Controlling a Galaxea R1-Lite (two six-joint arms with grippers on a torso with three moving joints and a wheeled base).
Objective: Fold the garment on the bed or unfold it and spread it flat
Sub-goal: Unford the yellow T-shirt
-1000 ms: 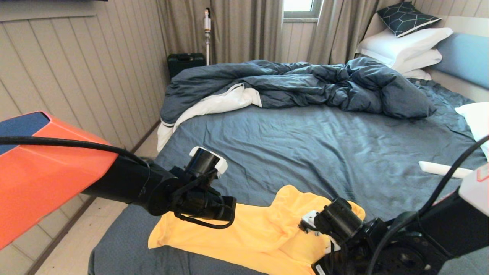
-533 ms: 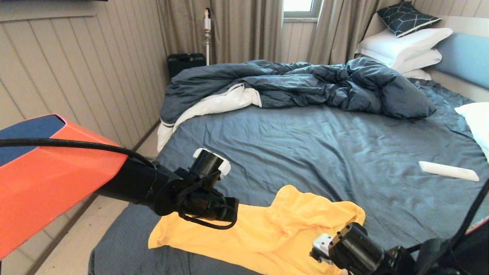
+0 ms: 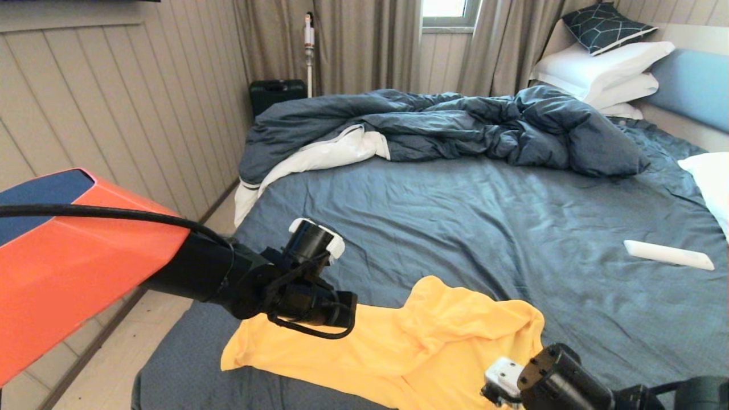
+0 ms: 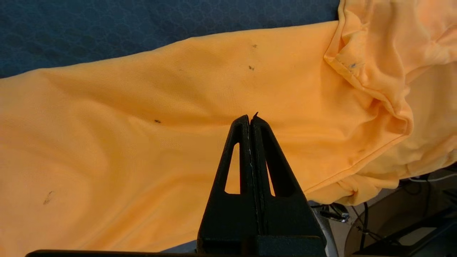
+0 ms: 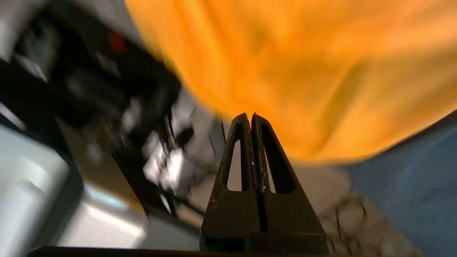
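A: Right end effector (image 5: 251, 119) has pulled back off the garment (image 3: 398, 347) toward the near edge of the bed (image 3: 484, 228), tips together, holding nothing.

B: Left end effector (image 4: 251, 119)?

A: Hovers over the shirt's left part, also pinched shut, empty. Shirt lies rumpled at the bed's near edge, w/ its right side bunched. We judge it's not flat yet.
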